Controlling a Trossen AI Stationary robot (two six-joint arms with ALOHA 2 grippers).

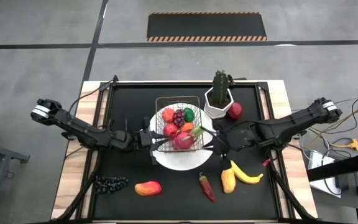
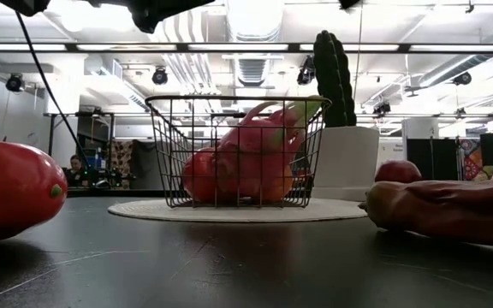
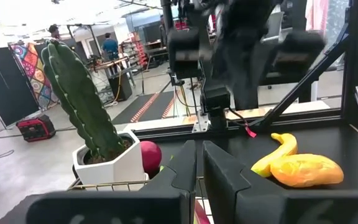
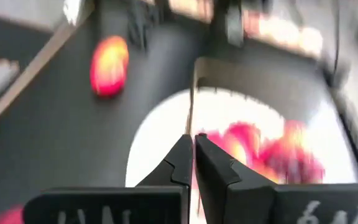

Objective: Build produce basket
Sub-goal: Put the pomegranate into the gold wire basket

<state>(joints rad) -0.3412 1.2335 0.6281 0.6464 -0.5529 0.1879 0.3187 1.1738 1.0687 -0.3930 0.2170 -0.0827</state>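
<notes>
Wire basket (image 1: 179,121) on white plate (image 1: 166,158); left hand (image 1: 151,138) and right hand (image 1: 211,138), each pressed together, flank its rims. Cactus pot (image 1: 218,106) crowds the far corner; banana (image 1: 246,175) and chili (image 1: 206,186) lie on open counter (image 1: 123,106).

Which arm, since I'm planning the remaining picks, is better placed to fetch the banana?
Right. The banana lies on the right side of the table, near the right gripper; the left gripper sits across the basket from it.
</notes>
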